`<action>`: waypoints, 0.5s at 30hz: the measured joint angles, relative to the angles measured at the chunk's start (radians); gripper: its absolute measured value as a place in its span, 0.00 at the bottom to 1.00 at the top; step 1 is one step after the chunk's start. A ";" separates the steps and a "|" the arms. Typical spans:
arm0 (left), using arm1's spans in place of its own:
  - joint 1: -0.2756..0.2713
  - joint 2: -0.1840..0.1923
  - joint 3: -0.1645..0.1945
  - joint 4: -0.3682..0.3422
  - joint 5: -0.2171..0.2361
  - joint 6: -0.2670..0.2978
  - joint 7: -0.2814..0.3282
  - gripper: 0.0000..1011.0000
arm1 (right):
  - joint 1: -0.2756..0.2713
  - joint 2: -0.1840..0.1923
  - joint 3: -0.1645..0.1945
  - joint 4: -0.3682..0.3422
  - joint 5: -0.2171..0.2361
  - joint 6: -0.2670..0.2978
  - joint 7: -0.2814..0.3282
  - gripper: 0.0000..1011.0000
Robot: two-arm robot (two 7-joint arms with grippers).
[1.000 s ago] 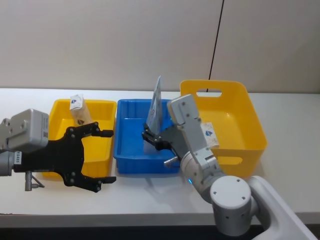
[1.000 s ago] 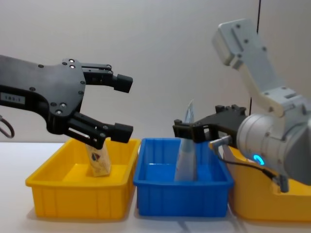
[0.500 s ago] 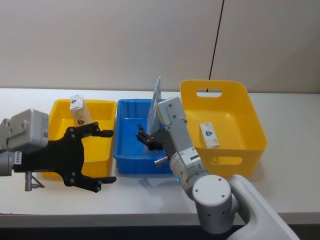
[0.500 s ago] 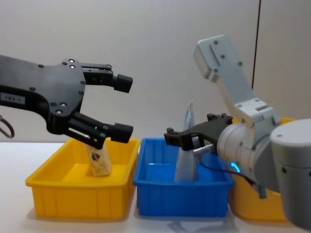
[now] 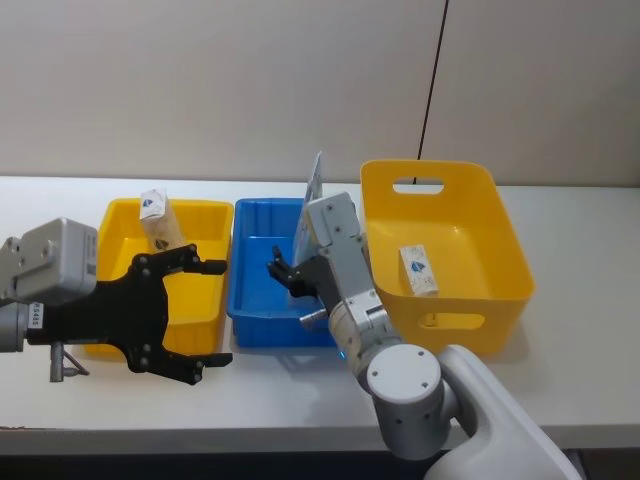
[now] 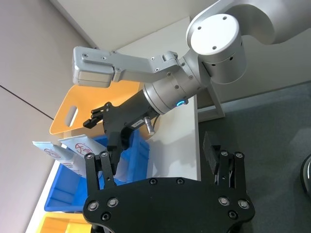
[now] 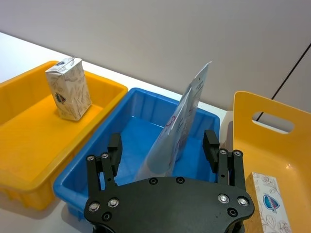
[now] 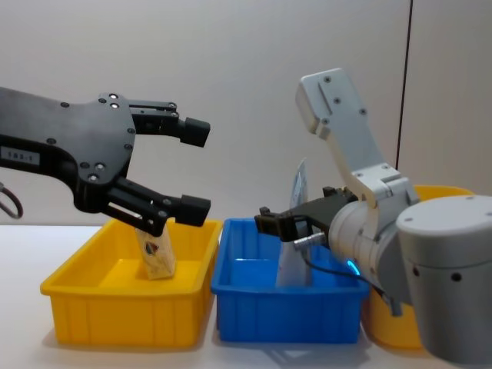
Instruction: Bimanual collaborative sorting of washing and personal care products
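A pale blue tapered tube [image 5: 312, 205] stands upright in the blue bin [image 5: 255, 318]. My right gripper [image 7: 163, 145] is open just in front of the tube [image 7: 180, 128], one finger to each side and neither touching it. The same right gripper [image 8: 269, 221] hovers at the blue bin's rim. A small beige wrapped packet [image 5: 155, 218] stands in the left yellow bin [image 5: 200, 300]. A white speckled soft pack [image 5: 418, 270] lies in the right yellow bin [image 5: 500, 260]. My left gripper [image 5: 215, 313] is open and holds nothing, hanging in front of the left yellow bin [image 8: 115, 304].
The three bins stand side by side on the white table [image 5: 560, 380], close to a plain wall. A dark cable [image 5: 432, 90] runs down the wall behind the right bin. Bare table lies in front of the bins and to the right.
My right arm has swung left over the blue bin, bringing its open gripper up to the tube. The left arm and the products have stayed still.
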 joint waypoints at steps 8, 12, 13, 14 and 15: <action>0.000 0.000 0.000 0.000 0.000 0.000 0.000 0.99 | 0.027 -0.010 0.003 0.044 -0.012 -0.017 -0.001 0.99; 0.000 0.000 0.000 0.000 0.000 0.000 0.000 0.99 | 0.050 -0.019 0.005 0.079 -0.019 -0.033 -0.001 0.99; 0.000 0.000 0.000 0.000 0.000 0.000 0.000 0.99 | 0.053 -0.020 0.006 0.083 -0.020 -0.036 -0.001 0.99; 0.000 0.000 0.000 0.000 0.000 0.000 0.000 0.99 | 0.056 -0.021 0.006 0.088 -0.022 -0.038 -0.001 0.99; 0.000 0.000 0.000 0.000 0.000 0.000 0.000 0.99 | 0.060 -0.022 0.007 0.094 -0.023 -0.040 -0.001 0.99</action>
